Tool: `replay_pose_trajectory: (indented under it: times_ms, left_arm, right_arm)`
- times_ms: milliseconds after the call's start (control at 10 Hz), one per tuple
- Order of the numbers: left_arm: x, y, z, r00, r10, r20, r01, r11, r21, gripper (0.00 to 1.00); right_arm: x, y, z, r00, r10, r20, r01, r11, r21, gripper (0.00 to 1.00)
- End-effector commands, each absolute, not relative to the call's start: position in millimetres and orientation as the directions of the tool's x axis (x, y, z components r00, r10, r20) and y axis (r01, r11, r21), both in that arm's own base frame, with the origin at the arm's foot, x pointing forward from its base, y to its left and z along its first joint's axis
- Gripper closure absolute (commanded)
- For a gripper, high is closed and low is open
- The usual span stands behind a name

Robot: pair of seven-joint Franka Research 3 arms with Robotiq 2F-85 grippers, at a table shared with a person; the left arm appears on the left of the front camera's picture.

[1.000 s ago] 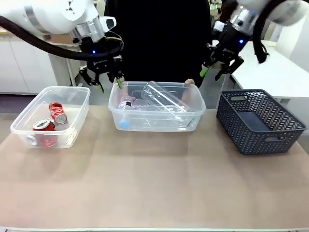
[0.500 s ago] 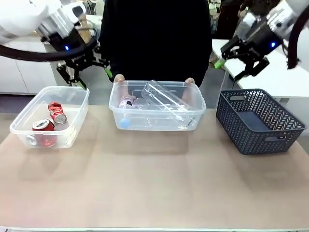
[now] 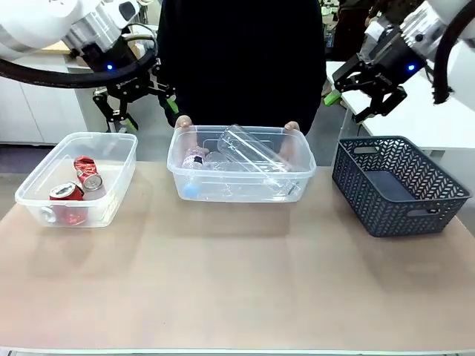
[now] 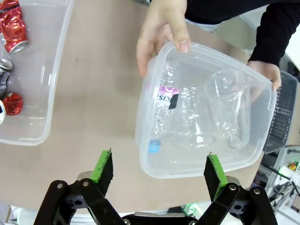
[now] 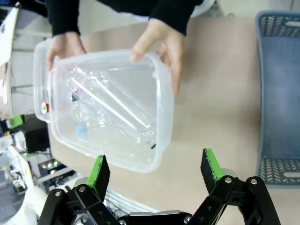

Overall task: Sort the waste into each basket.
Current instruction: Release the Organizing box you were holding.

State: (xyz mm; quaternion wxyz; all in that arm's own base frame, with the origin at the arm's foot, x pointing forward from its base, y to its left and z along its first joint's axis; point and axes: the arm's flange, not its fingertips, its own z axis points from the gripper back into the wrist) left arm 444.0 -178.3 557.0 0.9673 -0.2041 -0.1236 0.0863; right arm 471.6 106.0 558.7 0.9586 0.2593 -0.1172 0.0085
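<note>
One clear basket stands on the table, and another is held up over its far edge. The left basket [image 3: 33, 194] [image 4: 55, 79] holds red cans [image 3: 83, 178] [image 4: 14, 27]. The middle basket [image 3: 245, 178] [image 4: 145, 152] [image 5: 167, 108] holds clear plastic bottles [image 3: 249, 148] [image 4: 165, 110] [image 5: 110, 101]. A person's hands [image 3: 182, 122] [image 4: 161, 33] [image 5: 161, 40] grip its far corners. My left gripper [image 3: 142, 111] [image 4: 157, 169] hangs open and empty above the gap between the two baskets. My right gripper [image 3: 356, 100] [image 5: 153, 172] is open and empty, high between the middle basket and the grey one.
A dark grey lattice basket [image 3: 397, 185] [image 5: 279, 93] stands at the table's right side, nothing visible inside. The person in a black top stands at the far edge behind the middle basket. The near half of the brown tabletop [image 3: 237, 282] is bare.
Both arms rose and drew apart from the middle basket, the left leftward and the right rightward, then each edged slightly back inward. Both grippers stayed open. The baskets have not moved.
</note>
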Motion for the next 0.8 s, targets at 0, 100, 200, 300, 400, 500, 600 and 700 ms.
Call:
replay_pose_trajectory:
  times_ms: [0, 100, 200, 300, 400, 500, 600, 700]
  left_arm:
    - [446, -179, 558, 0.950, 0.234, 0.205, -0.137, 0.907, -0.399, 0.00]
    - [446, -179, 558, 0.950, 0.234, 0.205, -0.137, 0.907, -0.399, 0.00]
    - [446, -179, 558, 0.950, 0.234, 0.205, -0.137, 0.907, -0.399, 0.00]
    - [446, -179, 558, 0.950, 0.234, 0.205, -0.137, 0.907, -0.399, 0.00]
    - [445, -177, 556, 0.954, 0.219, 0.202, -0.119, 0.902, -0.416, 0.01]
    - [434, -170, 570, 0.980, 0.118, 0.159, -0.020, 0.859, -0.512, 0.00]
    - [421, -151, 583, 0.991, 0.078, 0.109, 0.008, 0.776, -0.631, 0.00]
    - [403, -122, 594, 0.998, 0.039, 0.053, 0.016, 0.638, -0.769, 0.00]
  right_arm:
    - [474, 107, 564, 0.973, -0.053, 0.223, -0.062, 0.874, 0.481, 0.00]
    - [474, 107, 564, 0.973, -0.053, 0.223, -0.062, 0.874, 0.481, 0.00]
    - [474, 107, 564, 0.973, -0.053, 0.223, -0.062, 0.874, 0.481, 0.00]
    - [474, 107, 564, 0.973, -0.053, 0.223, -0.062, 0.874, 0.481, 0.00]
    - [472, 106, 559, 0.972, -0.045, 0.229, -0.077, 0.866, 0.495, 0.01]
    - [448, 88, 573, 0.979, -0.019, 0.202, -0.120, 0.749, 0.652, 0.00]
    - [425, 64, 583, 0.988, -0.011, 0.157, -0.117, 0.611, 0.783, 0.00]
    - [403, 34, 592, 0.996, -0.061, 0.071, -0.034, 0.467, 0.884, 0.00]
